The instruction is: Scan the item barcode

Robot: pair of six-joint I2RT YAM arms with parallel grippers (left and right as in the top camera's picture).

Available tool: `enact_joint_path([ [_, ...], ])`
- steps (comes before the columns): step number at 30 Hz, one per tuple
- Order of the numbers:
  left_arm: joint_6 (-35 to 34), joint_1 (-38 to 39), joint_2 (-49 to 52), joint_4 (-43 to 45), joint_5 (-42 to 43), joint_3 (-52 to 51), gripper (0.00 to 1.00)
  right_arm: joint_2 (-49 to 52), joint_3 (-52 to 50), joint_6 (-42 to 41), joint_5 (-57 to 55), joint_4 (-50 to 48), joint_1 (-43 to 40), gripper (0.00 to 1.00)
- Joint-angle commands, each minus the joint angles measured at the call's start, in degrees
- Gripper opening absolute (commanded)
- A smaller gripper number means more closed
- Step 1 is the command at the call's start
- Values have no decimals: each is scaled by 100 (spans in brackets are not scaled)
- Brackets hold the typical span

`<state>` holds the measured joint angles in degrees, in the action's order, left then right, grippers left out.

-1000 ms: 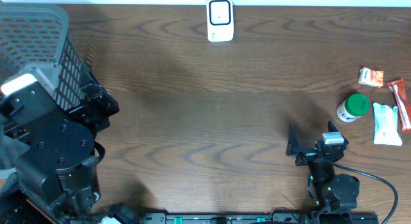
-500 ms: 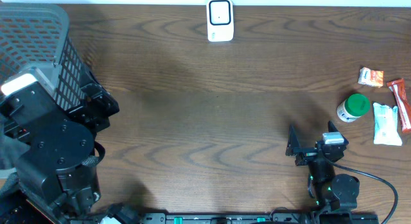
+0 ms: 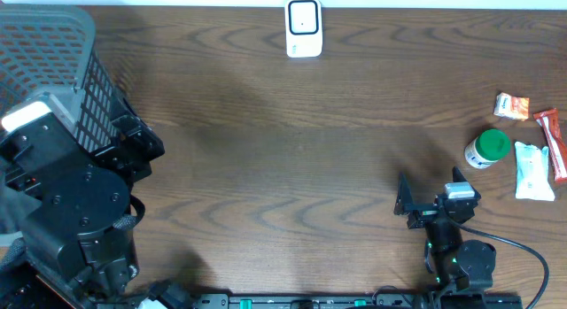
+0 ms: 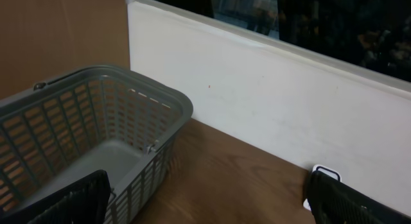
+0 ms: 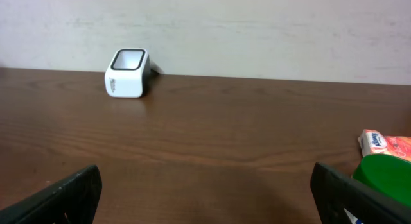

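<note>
- Over at the table's [image 3: 266, 150] right edge lie the candidate items, close together and none held: a green-capped bottle [image 3: 487, 148], an orange snack packet [image 3: 511, 105], a red bar [image 3: 554, 142] and a white pouch [image 3: 533, 170].
- Near the front edge, the right gripper [image 5: 205, 179] sits low over the wood with its jaws spread wide and nothing between them. The bottle is the nearest item, just ahead of it and off to its right.
- At the middle of the far edge stands the scanner [image 3: 302, 27], well apart from the items and ahead-left of the right gripper. Any item must travel leftward and away to reach it.
- By my reading the right arm is far the nearer for the pick. The left gripper [image 4: 209, 185], likewise wide open and empty, hangs beside the basket [image 4: 96, 121] on the opposite side.
- The bottle stands upright and round, so it can likely be approached from any side. The pouch and bar lie flat, their long axes running roughly near to far. No barcode can be made out on any of them.
- The bottle looks like rigid white plastic, and the packets like thin, crinkly film. The scanner is a smooth white box with rounded corners and a dark-rimmed pale window. The basket is grey plastic lattice, and the table is dark grained wood.
</note>
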<state>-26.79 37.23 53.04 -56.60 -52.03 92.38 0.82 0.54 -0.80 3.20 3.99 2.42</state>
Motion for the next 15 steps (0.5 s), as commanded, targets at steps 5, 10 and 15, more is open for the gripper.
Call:
enact_joint_path([
  [5,-2,-317,-144,125,352,-525,98,-50,-22,2,13,4,-50,99],
  [10,302,-1274,-748,1617,1563,-2188,98,-50,-22,2,13,4,-50,99],
  [15,1390,-2186,-1762,3639,3464,-4135,98,-50,-22,2,13,4,-50,100],
])
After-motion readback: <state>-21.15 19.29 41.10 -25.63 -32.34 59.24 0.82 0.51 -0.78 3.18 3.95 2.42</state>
